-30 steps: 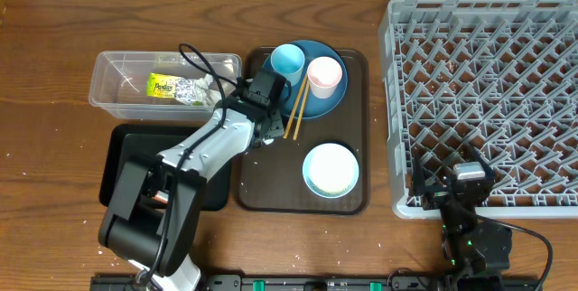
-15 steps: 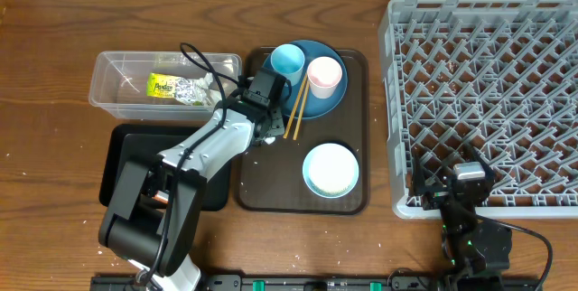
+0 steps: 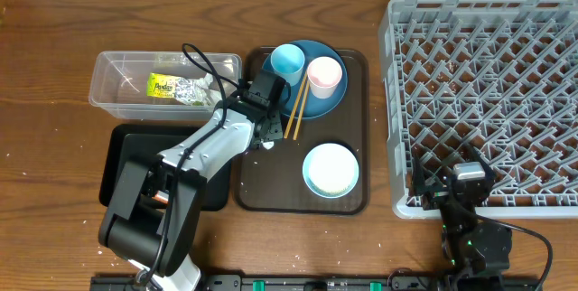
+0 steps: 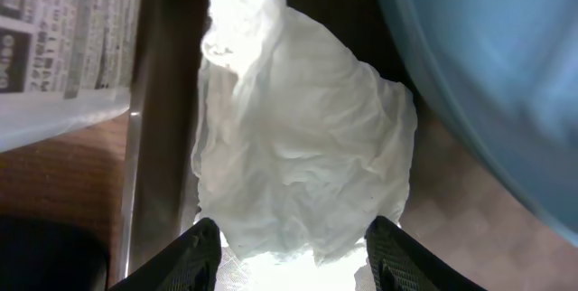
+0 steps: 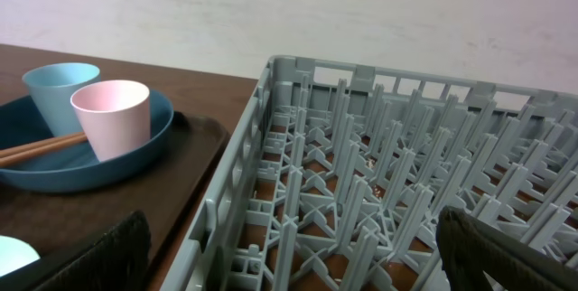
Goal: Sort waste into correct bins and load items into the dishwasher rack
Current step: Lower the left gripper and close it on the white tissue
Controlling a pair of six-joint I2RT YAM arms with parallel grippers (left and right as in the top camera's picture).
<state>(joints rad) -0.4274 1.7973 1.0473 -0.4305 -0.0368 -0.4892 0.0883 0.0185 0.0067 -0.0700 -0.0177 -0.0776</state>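
At brown tray (image 3: pixel 271 183) left edge, left hand (image 4: pixel 295 253) is part open around tissue (image 4: pixel 298 146) beside plate (image 4: pixel 488 74).

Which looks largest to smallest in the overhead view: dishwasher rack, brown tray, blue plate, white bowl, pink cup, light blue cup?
1. dishwasher rack
2. brown tray
3. blue plate
4. white bowl
5. pink cup and light blue cup: these look alike, so no ranking.

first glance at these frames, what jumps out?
The big grey dishwasher rack fills the right side, with no dishes in it. On the brown tray, the blue plate carries a light blue cup and a pink cup, with the chopsticks lying across its edge. At the tray's left edge, the left gripper is part open around a crumpled white tissue that floods the left wrist view.
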